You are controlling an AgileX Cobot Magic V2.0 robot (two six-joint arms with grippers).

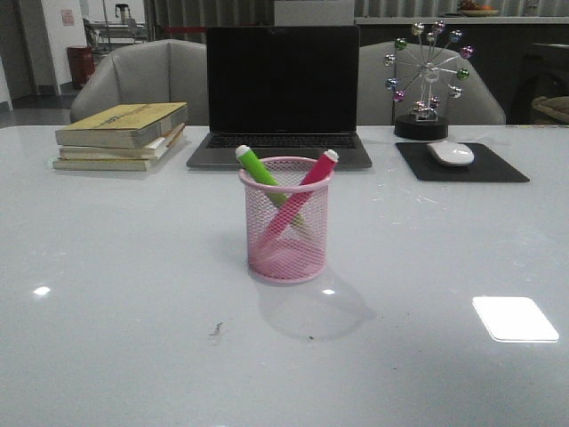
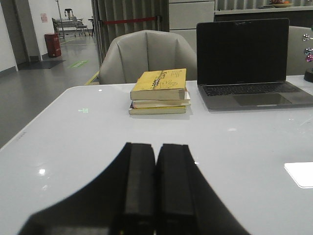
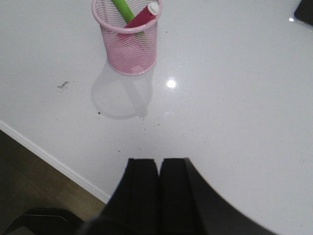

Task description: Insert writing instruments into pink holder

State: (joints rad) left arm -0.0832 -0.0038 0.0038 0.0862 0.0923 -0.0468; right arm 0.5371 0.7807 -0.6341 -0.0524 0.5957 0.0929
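Note:
The pink wire-mesh holder (image 1: 286, 249) stands upright in the middle of the white table. Both markers stand inside it, crossed: the lime green one (image 1: 258, 166) leans left, the hot pink one (image 1: 316, 172) leans right, white tips above the rim. The right wrist view shows the same holder (image 3: 129, 46) with the green marker (image 3: 123, 9) and pink marker (image 3: 143, 16) in it. My right gripper (image 3: 158, 161) is shut and empty, well back from the holder near the table's front edge. My left gripper (image 2: 156, 147) is shut and empty over the left side of the table. Neither arm shows in the front view.
A stack of yellow books (image 1: 123, 135) lies at the back left, an open black laptop (image 1: 282, 89) behind the holder. A white mouse (image 1: 451, 153) rests on a black pad (image 1: 460, 163) at back right beside a ferris-wheel ornament (image 1: 428, 80). Grey chairs stand behind the table.

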